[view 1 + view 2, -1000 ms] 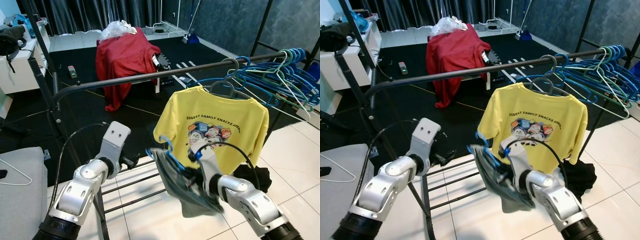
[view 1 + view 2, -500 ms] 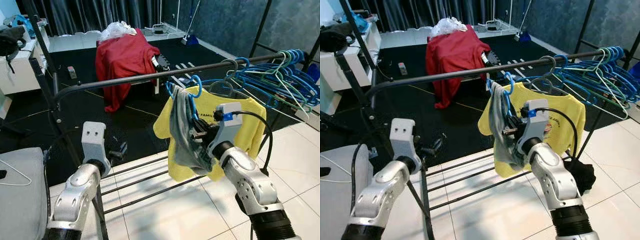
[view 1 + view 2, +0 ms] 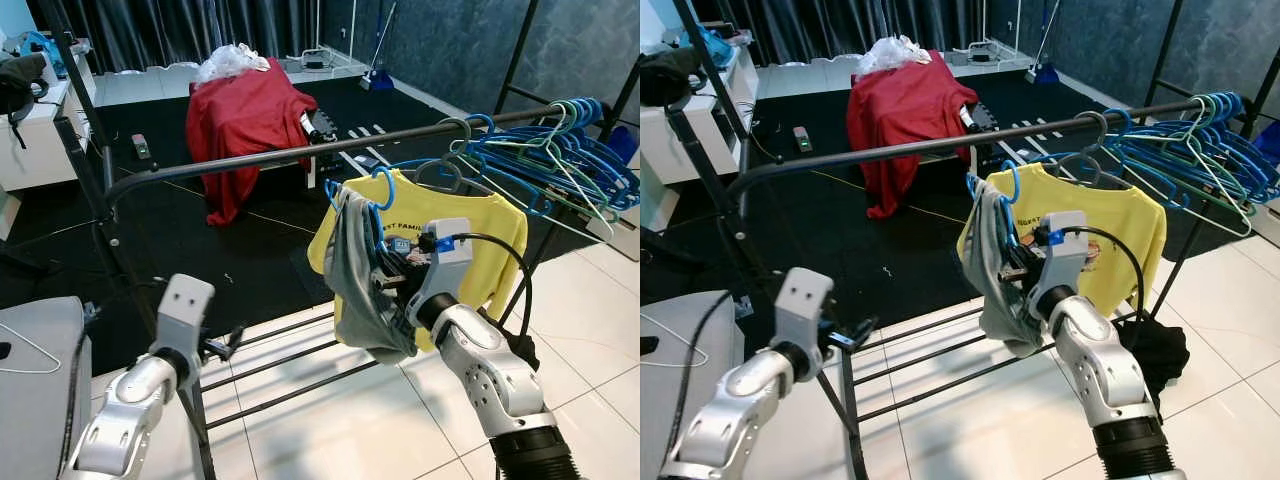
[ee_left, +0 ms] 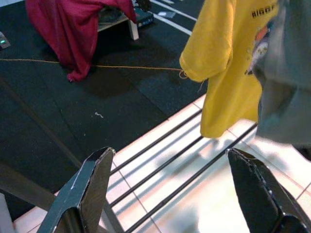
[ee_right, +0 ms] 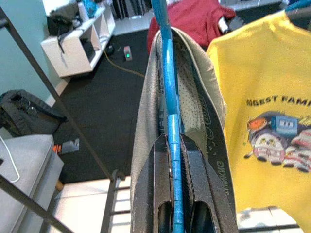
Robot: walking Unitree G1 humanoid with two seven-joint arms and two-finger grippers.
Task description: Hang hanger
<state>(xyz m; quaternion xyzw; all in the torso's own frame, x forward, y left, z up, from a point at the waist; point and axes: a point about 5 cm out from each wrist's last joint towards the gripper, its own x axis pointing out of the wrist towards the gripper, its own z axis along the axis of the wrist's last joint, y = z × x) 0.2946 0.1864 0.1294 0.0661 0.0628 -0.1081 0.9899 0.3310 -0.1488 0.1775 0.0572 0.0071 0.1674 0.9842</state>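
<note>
Head views: right gripper (image 3: 385, 285) holds blue hanger (image 3: 375, 200) with grey garment (image 3: 355, 285), its hook just below the rail (image 3: 250, 158), at 9 o'clock of the yellow T-shirt (image 3: 480, 235).
Left wrist view: left gripper (image 4: 175, 194) jaws spread, empty.
Right wrist view: jaws pinching the hanger.

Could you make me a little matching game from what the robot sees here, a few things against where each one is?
Things:
1. blue hanger with grey garment
2. yellow T-shirt
3. red cloth
4. left pincer

Places or states:
A. draped over furniture on the black floor
B. open, down by the rack's lower bars
C. clamped in the right pincer, below the rail
D. hanging on the rail

Pairs: 1-C, 2-D, 3-A, 4-B
</note>
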